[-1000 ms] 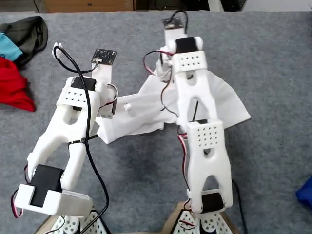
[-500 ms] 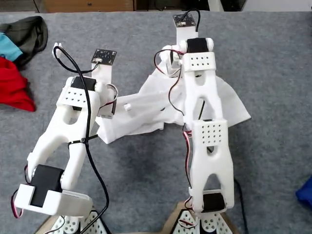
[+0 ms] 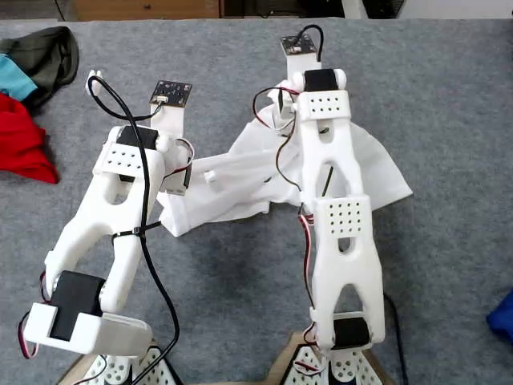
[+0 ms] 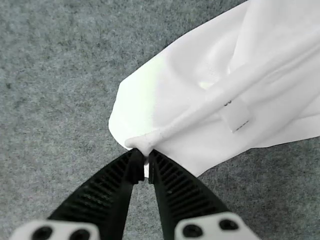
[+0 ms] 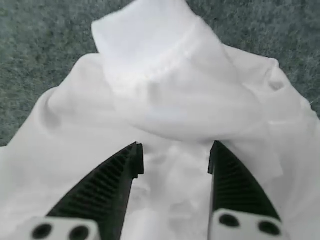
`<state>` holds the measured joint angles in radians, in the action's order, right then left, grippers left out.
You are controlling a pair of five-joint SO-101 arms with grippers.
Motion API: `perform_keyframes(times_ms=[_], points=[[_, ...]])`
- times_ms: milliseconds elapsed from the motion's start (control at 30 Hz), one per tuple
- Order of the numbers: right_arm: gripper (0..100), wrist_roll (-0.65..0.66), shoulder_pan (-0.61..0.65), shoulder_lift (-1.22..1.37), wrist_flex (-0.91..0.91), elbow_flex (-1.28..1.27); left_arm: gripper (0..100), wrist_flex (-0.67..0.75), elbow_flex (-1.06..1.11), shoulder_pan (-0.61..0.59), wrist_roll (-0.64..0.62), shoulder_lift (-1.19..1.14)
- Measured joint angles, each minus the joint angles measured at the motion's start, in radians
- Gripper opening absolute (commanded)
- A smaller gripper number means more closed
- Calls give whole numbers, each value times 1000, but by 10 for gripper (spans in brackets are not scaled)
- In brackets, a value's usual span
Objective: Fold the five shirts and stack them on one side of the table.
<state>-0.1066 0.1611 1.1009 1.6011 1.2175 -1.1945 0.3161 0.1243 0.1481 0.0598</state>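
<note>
The left gripper (image 4: 145,161) is clamped on a bunched corner of the crumpled white cotton shirt (image 4: 200,75). The right gripper (image 5: 175,155) hangs with its fingers spread just above the shirt's stitched band (image 5: 165,62). A small white sewn tag (image 4: 236,114) carries print too tiny to read. The shirt lies wrinkled and unfolded mid-table on the grey felt-like table cover (image 3: 449,96).

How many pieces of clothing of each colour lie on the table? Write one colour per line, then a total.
white shirt: 1
red cloth: 1
dark cloth: 1
teal cloth: 1
blue cloth: 1
Total: 5
</note>
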Motion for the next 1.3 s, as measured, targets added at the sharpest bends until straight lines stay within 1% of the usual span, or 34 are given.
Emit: perform_keyframes(times_ms=[67,200,267,500,633,800,867,1067,1133,1300], points=[[191,0,0,8,-17,0,19,0,0,0,0,0],[49,0,-12,29,-34,0,19,0,20,0,0,0],[4,0,-23,37,-40,0,19,0,31,0,0,0],[7,0,-52,37,-41,8,19,0,35,0,0,0],[6,0,-74,37,-31,140,19,0,35,0,0,0],[6,0,-75,37,64,324,19,0,35,0,0,0],[6,0,-81,37,86,358,19,0,35,0,0,0],[16,0,-126,37,127,361,19,0,35,0,0,0],[21,0,-120,37,157,361,19,0,35,0,0,0],[51,0,-77,37,166,308,19,0,35,0,0,0]])
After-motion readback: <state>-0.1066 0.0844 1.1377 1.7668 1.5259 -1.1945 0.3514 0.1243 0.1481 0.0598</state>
